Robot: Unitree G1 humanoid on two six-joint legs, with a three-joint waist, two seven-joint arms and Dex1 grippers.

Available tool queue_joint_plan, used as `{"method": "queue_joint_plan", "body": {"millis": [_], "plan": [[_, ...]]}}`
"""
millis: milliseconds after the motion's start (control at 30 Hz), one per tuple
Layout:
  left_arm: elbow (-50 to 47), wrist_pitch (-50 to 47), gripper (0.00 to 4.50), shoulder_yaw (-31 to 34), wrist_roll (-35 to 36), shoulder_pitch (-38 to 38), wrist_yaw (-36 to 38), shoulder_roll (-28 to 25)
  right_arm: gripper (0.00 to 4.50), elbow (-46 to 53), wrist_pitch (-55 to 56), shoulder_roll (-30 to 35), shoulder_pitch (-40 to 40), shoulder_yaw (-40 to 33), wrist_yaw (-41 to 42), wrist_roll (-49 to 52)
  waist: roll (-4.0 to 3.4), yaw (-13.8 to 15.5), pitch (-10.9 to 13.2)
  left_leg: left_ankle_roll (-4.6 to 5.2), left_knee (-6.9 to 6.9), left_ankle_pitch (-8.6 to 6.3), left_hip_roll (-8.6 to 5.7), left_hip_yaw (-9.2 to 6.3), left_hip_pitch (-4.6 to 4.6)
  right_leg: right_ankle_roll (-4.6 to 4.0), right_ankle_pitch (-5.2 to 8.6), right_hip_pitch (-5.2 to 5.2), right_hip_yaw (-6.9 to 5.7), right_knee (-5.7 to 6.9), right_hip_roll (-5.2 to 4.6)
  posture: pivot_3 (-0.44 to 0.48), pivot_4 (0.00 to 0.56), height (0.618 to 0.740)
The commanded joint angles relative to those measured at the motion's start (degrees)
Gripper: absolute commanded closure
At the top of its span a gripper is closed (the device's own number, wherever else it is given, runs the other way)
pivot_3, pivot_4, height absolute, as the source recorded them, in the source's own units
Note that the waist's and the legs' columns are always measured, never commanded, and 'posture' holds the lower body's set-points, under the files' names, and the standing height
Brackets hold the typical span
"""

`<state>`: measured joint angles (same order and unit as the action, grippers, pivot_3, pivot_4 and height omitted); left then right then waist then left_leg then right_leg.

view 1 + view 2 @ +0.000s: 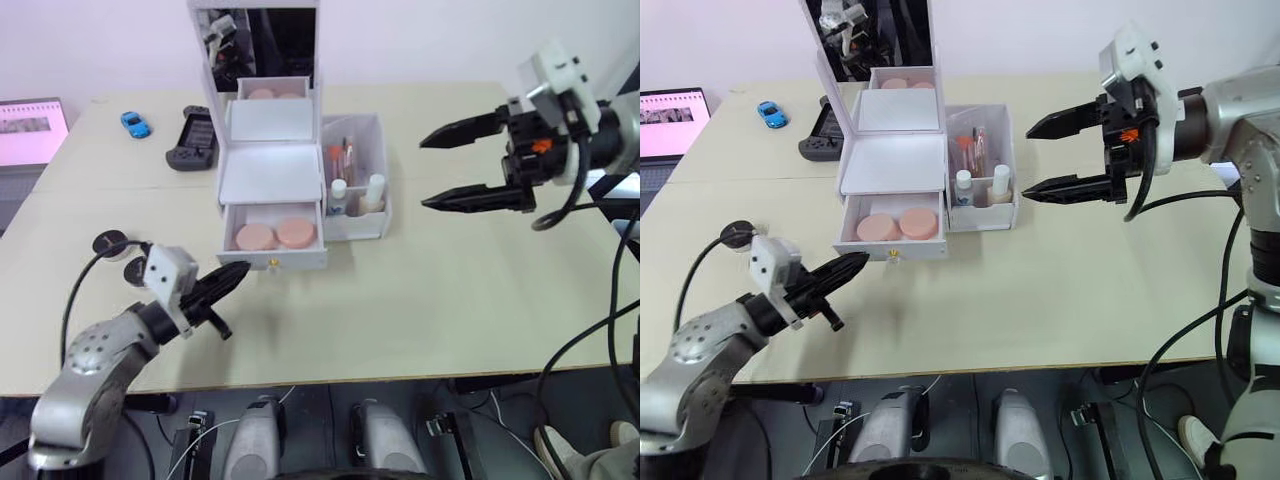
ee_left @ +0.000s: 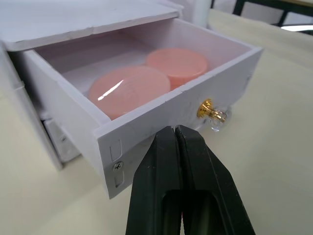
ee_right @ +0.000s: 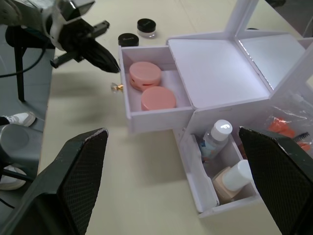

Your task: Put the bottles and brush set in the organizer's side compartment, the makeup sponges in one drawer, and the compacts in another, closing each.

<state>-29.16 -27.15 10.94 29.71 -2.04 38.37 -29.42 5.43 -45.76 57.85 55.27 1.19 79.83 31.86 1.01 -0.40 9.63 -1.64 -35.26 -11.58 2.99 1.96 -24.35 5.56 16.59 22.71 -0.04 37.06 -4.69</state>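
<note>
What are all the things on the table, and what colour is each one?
organizer: one, white, mid-table, mirror lid up.
drawer: one, white, pulled open at the organizer's front.
makeup sponges: two, pink, side by side in the open drawer.
side compartment: one, translucent white, organizer's right part.
bottles: two, white caps, standing in the side compartment.
brush set: one, clear packet with orange-red tips, in the side compartment.
compacts: two, black, on the table left of the organizer.
toy car: one, blue, far left.
game controller: one, dark, beside the car.
left gripper: black, shut, at the drawer front.
right gripper: black, open, right of the organizer.
</note>
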Motion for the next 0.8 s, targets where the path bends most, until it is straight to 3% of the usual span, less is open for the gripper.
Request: {"method": "queue_joint_plan", "body": {"millis": [33,267,500,800], "plan": [[2.39,2.11,4.42,-0.57,-0.56,4.38,0.13,-0.24,0.0,3.19,-1.72,1.8,0.38,-3.19,-1.32,2.01,0.0,-0.12,0.0,0.0,-0.01,0.0,0.0,0.01,0.0,0.01,-0.01,0.0,0.0,0.0,0.0,0.0,0.15,0.74],[9.48,5.42,4.42,-1.53,-4.98,10.77,2.06,-4.03,0.0,4.61,-3.27,2.88,0.45,-3.62,-3.25,2.73,0.0,-0.24,0.0,0.0,0.04,0.0,0.01,0.01,-0.01,0.21,-0.11,0.05,0.0,0.04,0.02,0.0,0.15,0.74],[17.96,8.14,4.42,-5.15,-7.85,18.79,1.13,-0.92,0.0,4.04,-2.15,2.46,-0.83,-3.24,-4.34,2.25,0.01,0.13,0.01,0.0,-0.02,0.0,-0.01,0.02,-0.03,0.22,-0.12,0.02,-0.01,0.01,0.0,0.0,0.15,0.74],[21.6,9.56,4.42,-7.17,-9.66,21.08,3.03,-1.43,0.0,3.94,-2.24,2.45,-1.7,-4.12,-5.04,3.15,0.01,-0.22,0.01,0.01,0.04,0.0,0.01,0.03,-0.02,0.26,-0.13,0.06,-0.01,0.05,0.02,0.0,0.15,0.74]]}}
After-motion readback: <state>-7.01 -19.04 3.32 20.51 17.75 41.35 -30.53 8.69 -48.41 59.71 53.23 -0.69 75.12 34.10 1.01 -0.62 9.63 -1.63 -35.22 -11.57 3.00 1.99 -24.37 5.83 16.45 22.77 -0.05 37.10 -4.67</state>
